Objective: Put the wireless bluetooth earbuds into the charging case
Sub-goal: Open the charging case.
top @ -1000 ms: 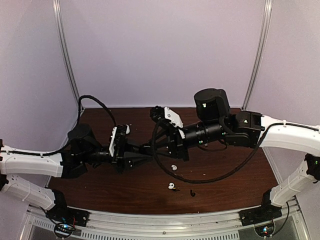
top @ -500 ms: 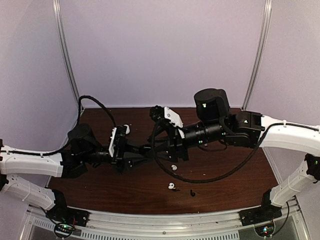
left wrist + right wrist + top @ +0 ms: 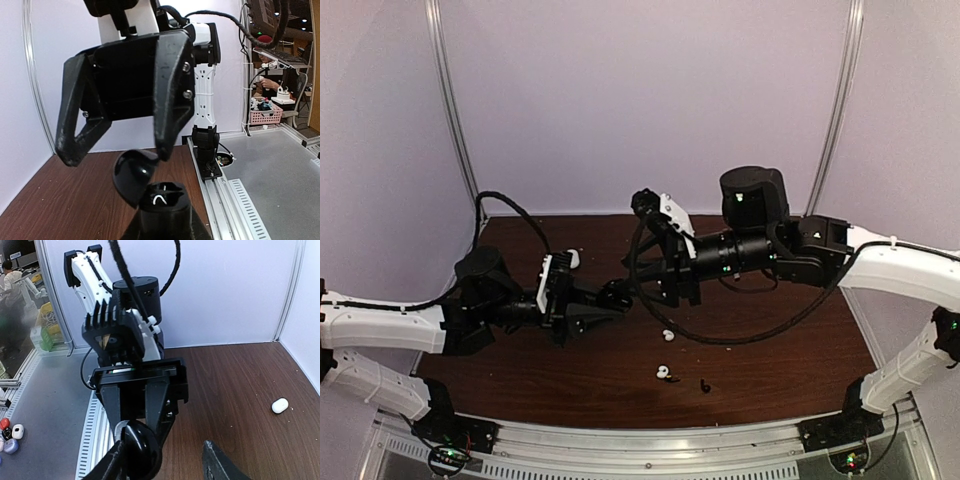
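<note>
On table point(image 3: 800, 370), two white earbuds point(image 3: 667, 335) point(image 3: 663, 373), one black earbud point(image 3: 705, 386), left jaws clamping one black case point(image 3: 165, 212), right jaws apart.

Charging case point(image 3: 175, 205) cut by bottom edge, earbuds point(image 3: 663, 373) too tiny for detail
</note>
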Controlling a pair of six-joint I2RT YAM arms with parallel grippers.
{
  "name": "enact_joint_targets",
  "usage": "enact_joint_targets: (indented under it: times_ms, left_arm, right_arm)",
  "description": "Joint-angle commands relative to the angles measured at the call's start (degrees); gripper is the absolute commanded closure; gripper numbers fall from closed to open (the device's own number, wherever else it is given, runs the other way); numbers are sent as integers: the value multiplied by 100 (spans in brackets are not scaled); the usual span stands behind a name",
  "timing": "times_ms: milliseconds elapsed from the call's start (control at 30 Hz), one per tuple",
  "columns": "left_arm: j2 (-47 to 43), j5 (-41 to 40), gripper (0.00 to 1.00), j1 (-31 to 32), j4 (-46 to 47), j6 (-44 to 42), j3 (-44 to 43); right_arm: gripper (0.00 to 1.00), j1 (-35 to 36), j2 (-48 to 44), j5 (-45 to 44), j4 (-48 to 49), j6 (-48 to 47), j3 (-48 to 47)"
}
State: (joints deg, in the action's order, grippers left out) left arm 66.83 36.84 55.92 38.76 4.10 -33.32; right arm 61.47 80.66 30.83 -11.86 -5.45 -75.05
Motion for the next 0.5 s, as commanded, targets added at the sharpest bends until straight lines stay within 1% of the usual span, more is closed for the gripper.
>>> enact_joint_targets:
  times_ms: [0, 233, 367, 467]
  left_arm:
    - [-105, 206, 95, 59, 352, -76, -47]
    - [-102, 88, 95, 58, 328, 22, -36]
    - [-46, -117, 95, 59, 571, 242, 81]
    - [-30, -317, 95, 47, 962, 455, 316]
  right_arm:
    - [49, -168, -44, -539, 180, 132, -43]
    - [48, -231, -69, -792, 97, 107, -29]
    - [46, -307, -341, -682, 156, 159, 107]
    - [44, -447, -614, -672, 185, 312, 362]
